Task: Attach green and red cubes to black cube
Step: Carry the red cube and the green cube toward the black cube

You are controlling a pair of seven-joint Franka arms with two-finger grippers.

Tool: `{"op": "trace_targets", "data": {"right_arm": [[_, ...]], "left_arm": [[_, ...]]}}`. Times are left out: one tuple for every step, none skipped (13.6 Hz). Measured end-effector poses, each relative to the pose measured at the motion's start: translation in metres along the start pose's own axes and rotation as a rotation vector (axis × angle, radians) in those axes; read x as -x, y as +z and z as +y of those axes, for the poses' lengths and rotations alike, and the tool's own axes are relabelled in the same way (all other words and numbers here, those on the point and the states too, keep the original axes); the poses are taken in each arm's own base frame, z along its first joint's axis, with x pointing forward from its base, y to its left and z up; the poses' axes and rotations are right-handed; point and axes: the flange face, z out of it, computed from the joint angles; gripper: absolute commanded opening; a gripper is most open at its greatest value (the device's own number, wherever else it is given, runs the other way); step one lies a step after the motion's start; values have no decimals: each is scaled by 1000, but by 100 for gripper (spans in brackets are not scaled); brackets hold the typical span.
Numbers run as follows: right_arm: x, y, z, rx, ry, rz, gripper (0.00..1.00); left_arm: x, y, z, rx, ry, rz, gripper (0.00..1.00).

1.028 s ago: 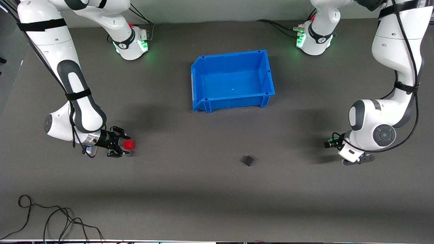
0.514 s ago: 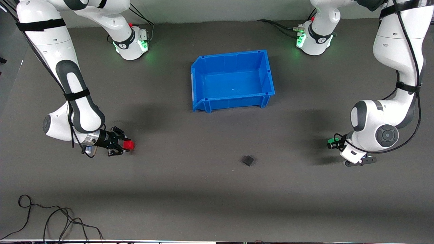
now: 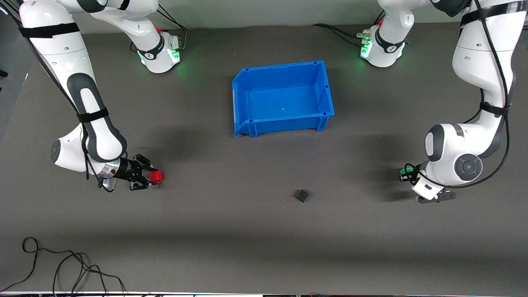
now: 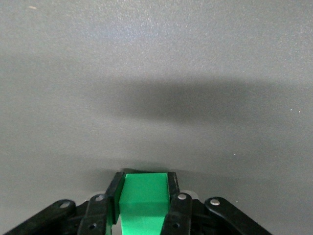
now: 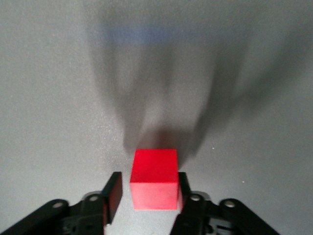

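left hand (image 4: 144,196) (image 5: 145,193) pinches its cube, right hand still closing on its cube; black cube (image 3: 302,195) alone.

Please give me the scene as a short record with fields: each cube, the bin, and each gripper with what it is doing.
green cube: between the left gripper's fingers
left gripper: shut on green cube, low at the left arm's end of the mat
red cube: between the right gripper's fingers, a gap shows on one side
right gripper: closing around red cube, grip not confirmed
black cube: alone on the mat, untouched
blue bin: nothing visible inside, farther from the front camera than black cube
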Motion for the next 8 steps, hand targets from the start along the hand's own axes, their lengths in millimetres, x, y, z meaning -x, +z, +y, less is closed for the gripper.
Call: {"op": "trace_targets", "data": {"right_arm": [[-1,-1,0,-1,1,0,27],[-2,-1,0,-1,2,1,19],[-2,-1,0,-1,2,1,15],[-3,-2,0,-2,4,2,15],[-3,-2,0,-2,4,2,14],[-4,-2,0,-2,5,2,13],[-4,-2,0,-2,4,2,13],[-3,-2,0,-3,4,2,13]], "left_arm": [[-1,-2,0,0,-1,4,0],[-4,-5,-1,1,-2,10,0],[-6,-10,-1,1,-4,9,0],[-9,-16,0,6,-16,2,0],[-12,-24,1,17,-43,-12,0],[-16,-35,5,27,-78,-26,0],[-19,-46,11,31,-109,-41,0],[-21,-58,19,29,-143,-54,0]]}}
